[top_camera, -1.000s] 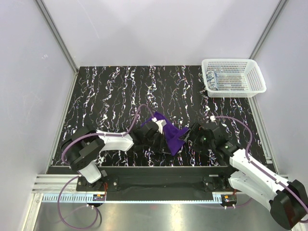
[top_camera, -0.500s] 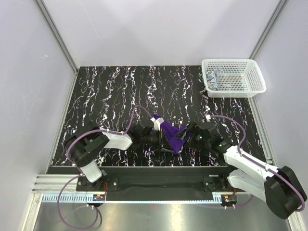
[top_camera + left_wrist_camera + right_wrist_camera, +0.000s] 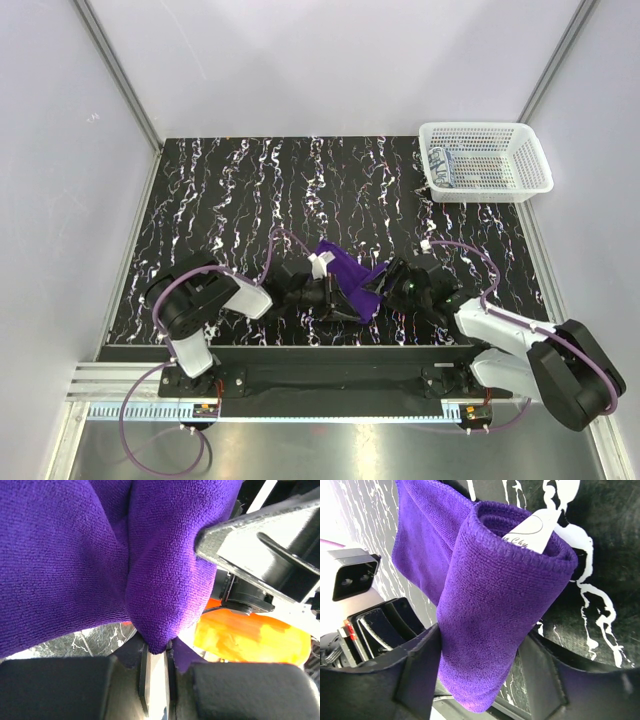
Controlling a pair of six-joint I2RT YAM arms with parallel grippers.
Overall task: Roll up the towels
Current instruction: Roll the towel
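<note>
- The purple towel [image 3: 346, 272], at the tabletop [image 3: 220, 200] near edge, is pinched in the closed left tool [image 3: 156, 654].
- Its rolled end is being clamped by the right tool [image 3: 482, 672].
- Even tension is advised.

We've got two white plastic-shelled arms with chunky black joints, the left arm [image 3: 243, 296] and the right arm [image 3: 497, 326]. Thin purple cables [image 3: 470, 244] loop off both. The right gripper [image 3: 480, 640] has matte black, flat-faced fingers [image 3: 417, 680].

One purple towel [image 3: 348, 276], one patterned towel [image 3: 443, 166], one white mesh basket [image 3: 527, 150], two robot arms [image 3: 236, 296] [image 3: 496, 325].
</note>
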